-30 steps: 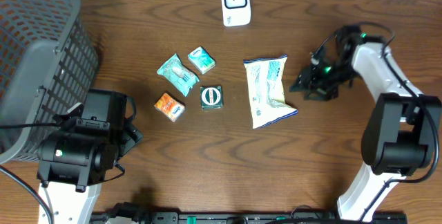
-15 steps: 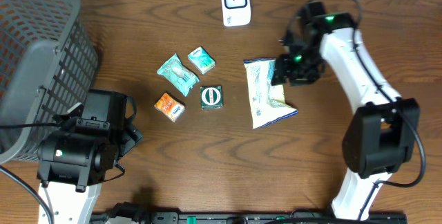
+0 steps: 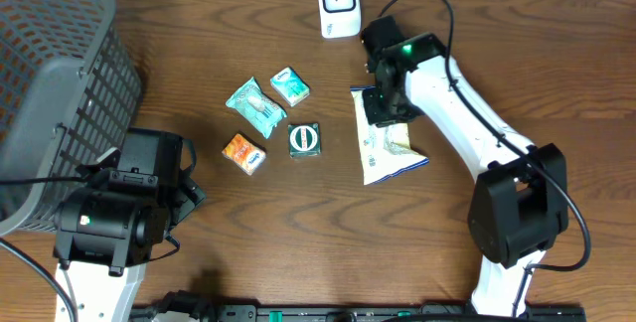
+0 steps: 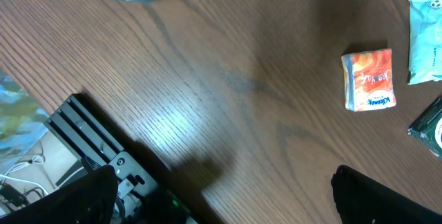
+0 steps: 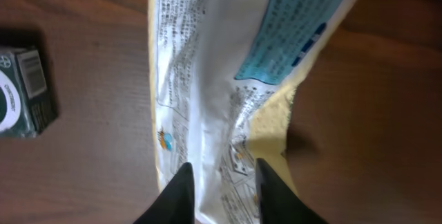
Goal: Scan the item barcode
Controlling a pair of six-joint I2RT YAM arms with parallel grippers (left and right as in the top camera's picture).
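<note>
Your right gripper (image 5: 221, 193) pinches the snack bag (image 3: 386, 158), which lies flat at 5 o'clock from the scanner (image 3: 338, 4). Your left gripper (image 4: 221, 203) hangs spread wide. Nothing is scanned yet; you have yet to lift and present the barcode.

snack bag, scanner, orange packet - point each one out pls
snack bag (image 3: 386, 159), overhead view, on its uncovered lower half.
scanner (image 3: 338, 2), overhead view, on the middle of its white face.
orange packet (image 4: 370, 79), left wrist view, on the centre of its printed front.
</note>
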